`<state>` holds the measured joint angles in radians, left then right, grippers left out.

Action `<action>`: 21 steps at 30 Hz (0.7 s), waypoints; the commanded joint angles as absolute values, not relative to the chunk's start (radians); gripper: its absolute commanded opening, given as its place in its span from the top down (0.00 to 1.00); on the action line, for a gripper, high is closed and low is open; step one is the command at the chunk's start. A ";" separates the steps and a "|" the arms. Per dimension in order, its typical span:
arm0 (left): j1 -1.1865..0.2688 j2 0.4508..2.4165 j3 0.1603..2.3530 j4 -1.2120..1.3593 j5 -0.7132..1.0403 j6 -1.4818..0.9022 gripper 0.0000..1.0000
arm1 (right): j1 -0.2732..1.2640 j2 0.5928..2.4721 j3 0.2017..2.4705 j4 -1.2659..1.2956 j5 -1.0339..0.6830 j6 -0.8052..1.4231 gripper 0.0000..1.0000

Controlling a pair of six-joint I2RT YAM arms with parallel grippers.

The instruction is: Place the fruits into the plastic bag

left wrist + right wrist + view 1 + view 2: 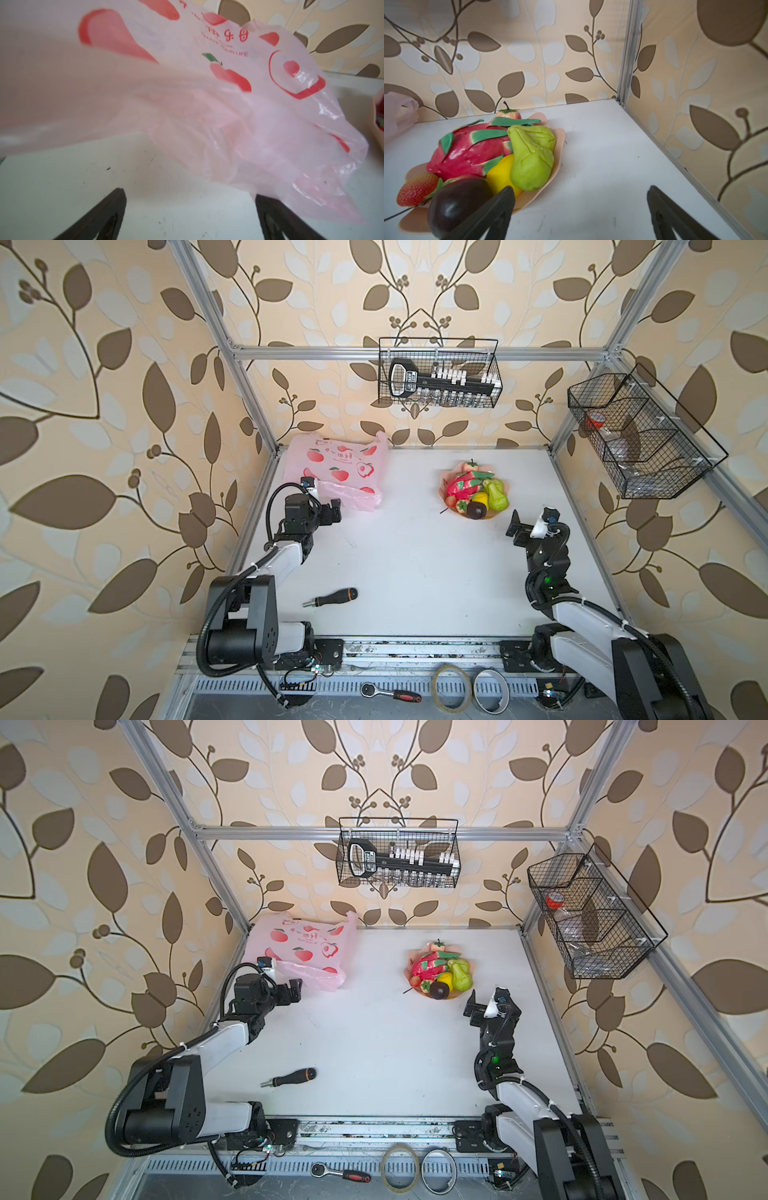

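Fruits [478,493]: all are heaped on a peach scalloped plate [559,137] toward the back right of the table [415,564]; none is in the bag.
Pile: the dragon fruit [471,149] fills the middle, with the pear [531,158] and lemon [500,176] against it. The plum [456,203] and strawberries [417,190] sit at the near rim and the persimmon [513,115] at the far rim.
Plastic bag [336,472]: it lies slumped in the back-left corner with its handles toward the wall; no open mouth shows.
Progress: by the look of it nothing is done; the bag needs opening and every fruit is left to move.
Left gripper [190,195]: the jaws are spread wide and empty, just beside the bag's crumpled near edge. Film overlaps one finger in the wrist view, but contact cannot be told.
Right gripper [580,189]: the jaws are spread wide with nothing held, near the plate's front rim and closest to the pear.
Open room: bare table lies between plate and bag, so a carry across looks unobstructed.
Edges: the bag is pressed against the corner post [249,398]. The side rail [670,154] runs near the right arm. A screwdriver [332,597] lies at the front left, well apart from that route.
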<state>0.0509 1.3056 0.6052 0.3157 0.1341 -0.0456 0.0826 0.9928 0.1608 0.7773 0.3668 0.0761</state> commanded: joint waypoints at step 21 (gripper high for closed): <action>-0.036 1.183 0.843 -0.481 0.428 -0.996 0.01 | 0.126 0.474 0.608 -0.454 -0.083 0.351 0.00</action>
